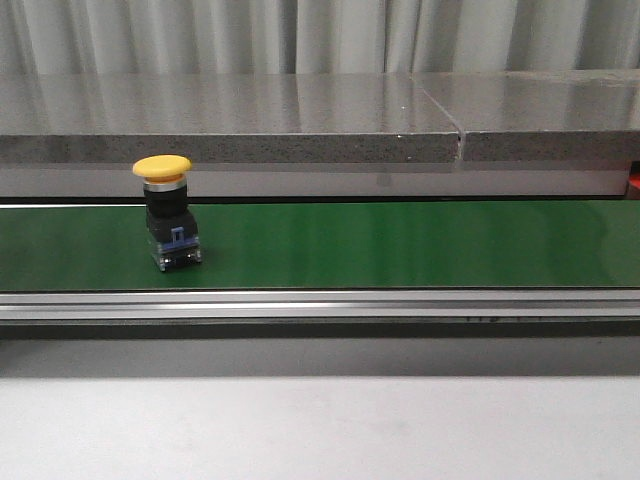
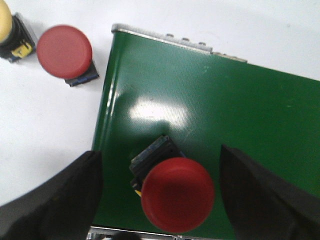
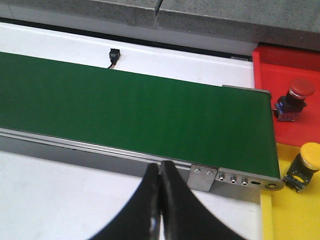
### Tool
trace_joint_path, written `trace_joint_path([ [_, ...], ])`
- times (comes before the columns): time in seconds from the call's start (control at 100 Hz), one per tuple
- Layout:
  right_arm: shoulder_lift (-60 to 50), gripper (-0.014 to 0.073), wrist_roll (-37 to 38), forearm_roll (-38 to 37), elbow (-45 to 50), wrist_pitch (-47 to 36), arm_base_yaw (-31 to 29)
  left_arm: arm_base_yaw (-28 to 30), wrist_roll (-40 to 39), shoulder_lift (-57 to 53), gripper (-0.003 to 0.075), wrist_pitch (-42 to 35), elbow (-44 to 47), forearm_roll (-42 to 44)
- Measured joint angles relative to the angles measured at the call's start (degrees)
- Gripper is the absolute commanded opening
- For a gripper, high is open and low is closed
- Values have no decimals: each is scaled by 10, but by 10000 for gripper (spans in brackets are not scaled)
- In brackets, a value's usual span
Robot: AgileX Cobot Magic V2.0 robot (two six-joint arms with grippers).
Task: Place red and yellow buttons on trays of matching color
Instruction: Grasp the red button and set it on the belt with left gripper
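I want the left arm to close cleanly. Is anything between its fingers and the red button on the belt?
Nothing visible. The left gripper is open, its fingers on either side of the red button standing on the green belt, with only bare belt in the gaps.

Yellow button [image 1: 165, 212] upright on green belt. Red button [image 2: 172, 191] on belt end. Red tray [image 3: 286, 80] holds red button [image 3: 294, 99]; yellow tray [image 3: 295, 215] holds yellow button [image 3: 305, 166].

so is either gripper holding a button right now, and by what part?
Nothing is held. The left gripper is open, its fingers apart on either side of a red button on the belt. The right gripper is shut on nothing.
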Motion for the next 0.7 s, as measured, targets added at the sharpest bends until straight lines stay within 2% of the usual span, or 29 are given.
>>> trace_joint_path([
  [0.13,0,-67,0,0,0,0,0,-22,24,-42,314,-6,0,0],
  [0.32,0,-67,0,0,0,0,0,-67,33,-101,-21,-9,0,1],
  [0.49,0,-67,0,0,0,0,0,-105,35,-150,-21,-27,22,7],
  [0.7,0,-67,0,0,0,0,0,-146,37,-216,-21,-72,92,18],
])
